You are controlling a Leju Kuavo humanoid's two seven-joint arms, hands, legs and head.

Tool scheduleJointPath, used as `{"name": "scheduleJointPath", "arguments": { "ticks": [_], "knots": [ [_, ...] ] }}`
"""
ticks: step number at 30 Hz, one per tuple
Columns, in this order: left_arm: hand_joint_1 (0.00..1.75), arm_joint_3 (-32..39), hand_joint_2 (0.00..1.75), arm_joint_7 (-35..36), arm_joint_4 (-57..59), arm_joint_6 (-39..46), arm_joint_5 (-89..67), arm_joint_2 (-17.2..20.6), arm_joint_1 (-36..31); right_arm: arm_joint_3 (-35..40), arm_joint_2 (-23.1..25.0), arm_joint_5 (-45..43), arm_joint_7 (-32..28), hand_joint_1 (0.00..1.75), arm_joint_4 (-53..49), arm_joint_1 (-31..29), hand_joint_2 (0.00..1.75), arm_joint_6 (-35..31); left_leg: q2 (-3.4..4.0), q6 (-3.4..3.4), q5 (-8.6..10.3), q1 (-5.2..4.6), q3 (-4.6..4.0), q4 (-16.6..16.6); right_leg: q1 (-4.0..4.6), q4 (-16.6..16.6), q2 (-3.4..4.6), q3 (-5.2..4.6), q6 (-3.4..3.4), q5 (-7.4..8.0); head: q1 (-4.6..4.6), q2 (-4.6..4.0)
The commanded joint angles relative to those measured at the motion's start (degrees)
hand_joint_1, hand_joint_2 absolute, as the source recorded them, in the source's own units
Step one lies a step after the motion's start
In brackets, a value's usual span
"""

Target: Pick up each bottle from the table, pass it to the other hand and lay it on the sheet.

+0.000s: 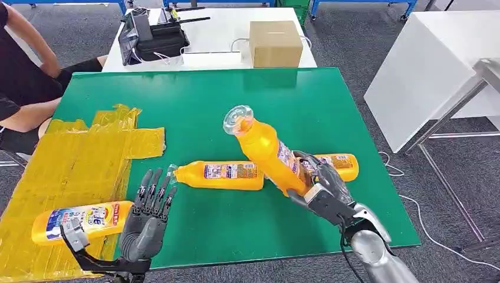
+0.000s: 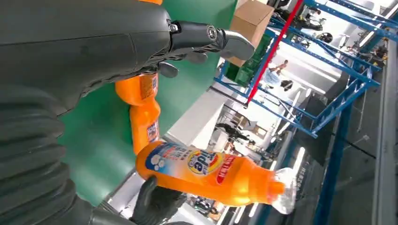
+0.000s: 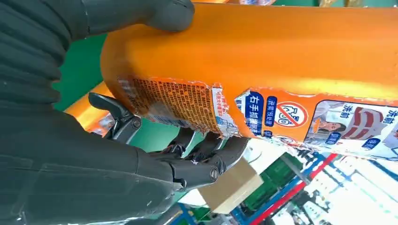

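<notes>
My right hand (image 1: 321, 184) grips the base of an orange bottle (image 1: 265, 147) and holds it tilted above the green table (image 1: 194, 100), its clear cap up and to the left. In the right wrist view my thumb and fingers (image 3: 197, 161) wrap this bottle (image 3: 263, 51). A second orange bottle (image 1: 221, 175) lies on the table under it, and a third one (image 1: 343, 165) lies partly hidden behind my right hand. My left hand (image 1: 147, 215) is open, fingers spread and upright, at the edge of the yellow sheet (image 1: 76, 159). Another bottle (image 1: 82, 221) lies on the sheet beside it.
A person (image 1: 23, 76) sits at the table's far left corner. Behind the green table stands a white table with a cardboard box (image 1: 275, 42) and a black device (image 1: 153, 38). Another white table (image 1: 430, 71) stands to the right.
</notes>
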Motion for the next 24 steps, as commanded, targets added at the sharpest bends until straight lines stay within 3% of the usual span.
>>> {"name": "scheduleJointPath", "arguments": {
  "ticks": [1, 9, 24],
  "knots": [
    [0.00, -2.50, 1.75, -0.39, 4.58, 2.45, -3.26, 2.07, -2.75, 5.65, 2.86, -1.26, -0.15, 1.75, 5.64, -5.75, 1.75, 0.45, 0.10, -0.07, 0.02, -0.10, 0.19, -0.15, -0.11, -0.01, 0.13, 0.08, -0.03, 0.01, 0.00, 0.00],
    [0.00, -2.50, 1.75, -3.34, 4.45, 12.91, -11.06, 0.09, -3.92, 10.15, 3.79, -1.97, 0.60, 1.75, 5.81, -6.50, 1.75, 0.16, 0.03, -0.10, 0.04, -0.11, 0.13, -0.12, -0.12, 0.06, 0.06, 0.03, -0.02, -0.03, 0.00, 0.00],
    [0.00, -3.29, 1.75, -3.77, 4.58, 13.56, -10.70, 0.27, -4.57, 16.95, 5.99, -2.66, 1.61, 1.75, 10.06, -10.06, 1.75, 0.69, 0.05, -0.12, 0.08, -0.05, 0.05, -0.08, -0.06, 0.08, 0.05, -0.06, -0.02, 0.00, 0.00, 0.00]
  ]
}}
